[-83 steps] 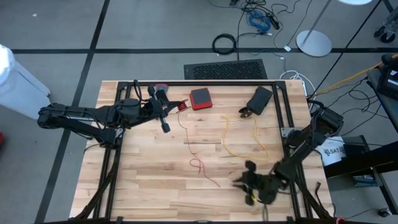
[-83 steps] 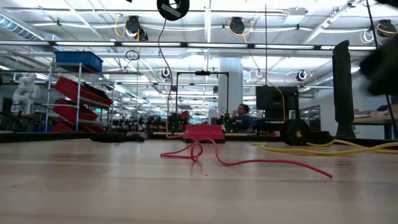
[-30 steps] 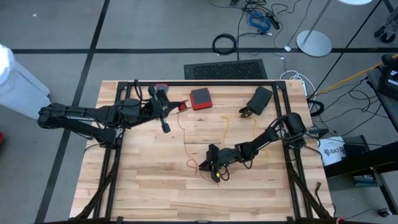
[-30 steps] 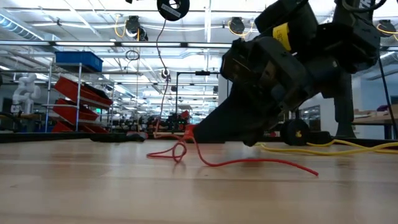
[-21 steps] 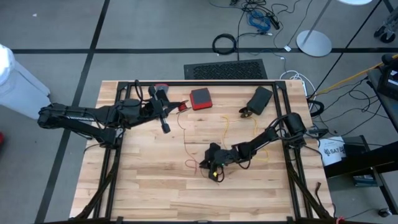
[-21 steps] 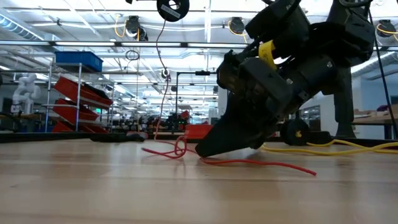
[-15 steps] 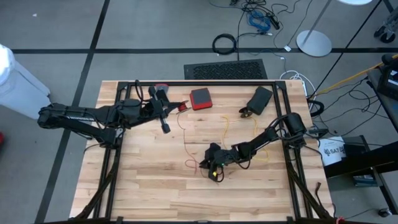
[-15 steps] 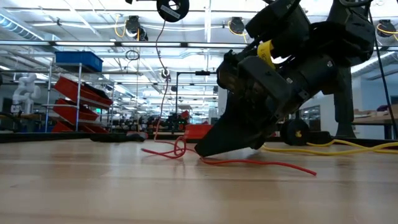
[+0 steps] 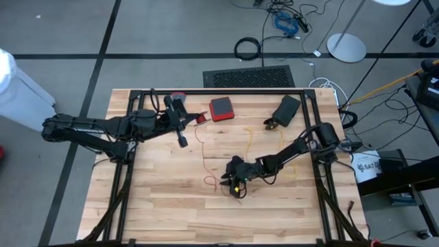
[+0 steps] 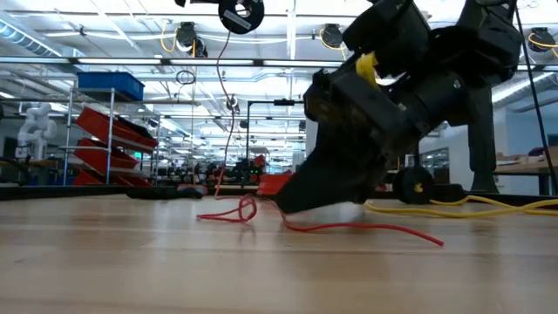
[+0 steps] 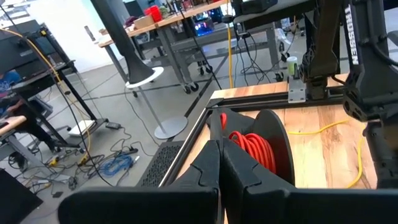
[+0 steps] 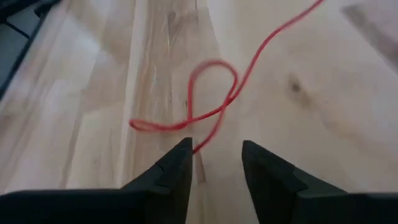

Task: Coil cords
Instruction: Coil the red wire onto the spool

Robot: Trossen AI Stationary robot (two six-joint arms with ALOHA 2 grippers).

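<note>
Right end effector (image 9: 235,185) sits low over the middle of the tabletop (image 9: 171,206), fingers (image 12: 177,163) spread apart with the red cord (image 12: 214,106) running between them — nothing pinched yet as far as we see. In the right wrist view the cord makes a small loop just ahead of the fingertips, and one strand passes into the gap. The low view shows it lying flat on the wood, the loop just beside the end effector, a long tail trailing away from it.

Left end effector (image 9: 180,121) waits near the far left of the tabletop, fingers pressed together; a spool of red wire (image 11: 254,146) shows right ahead of it in its wrist view.

Yellow cord (image 9: 271,161) lies in a loose open curve right of centre, partly under the right arm. A red box (image 9: 221,108) and a black case (image 9: 286,108) sit along the far edge.

We judge the red cord to be very light, thin and limp — it will likely flop, spring out of shape and slide on the wood. Best hold looks like the strand just behind the loop, pinched close to the tabletop so the loop keeps its shape
</note>
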